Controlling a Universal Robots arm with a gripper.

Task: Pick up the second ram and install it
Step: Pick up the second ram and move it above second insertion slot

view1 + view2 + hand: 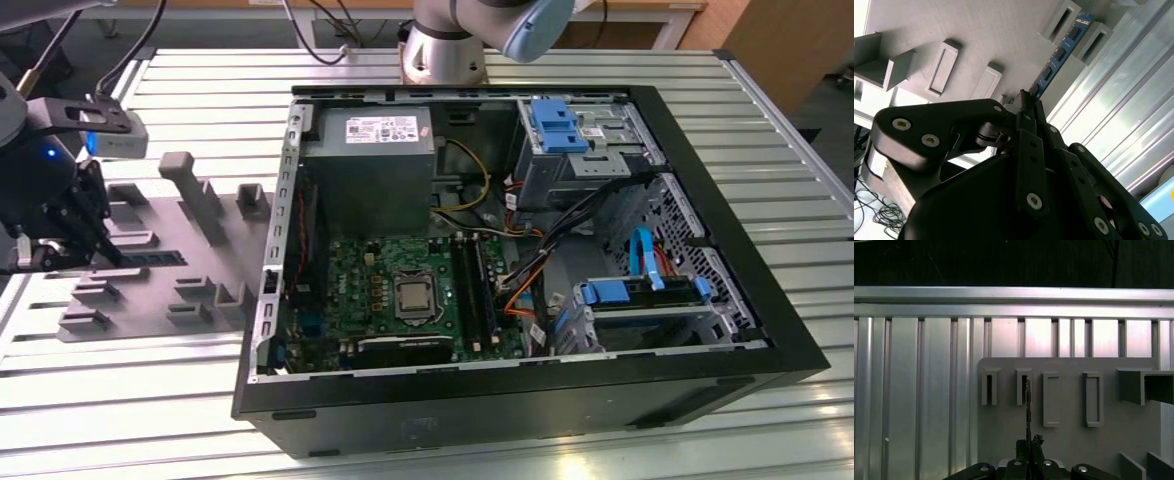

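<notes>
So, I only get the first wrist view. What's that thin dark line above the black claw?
Observer: That's the ram. The second wrist view shows its flat side, with a row of black chips.
Operator: And where would it go?
Observer: In the exterior view an open case lies on the table, to the exterior view's right of the grey fixture, with its green motherboard facing up.
Operator: Where's the rest of the arm?
Observer: Its base stands at the far side of the case in the exterior view.
</notes>
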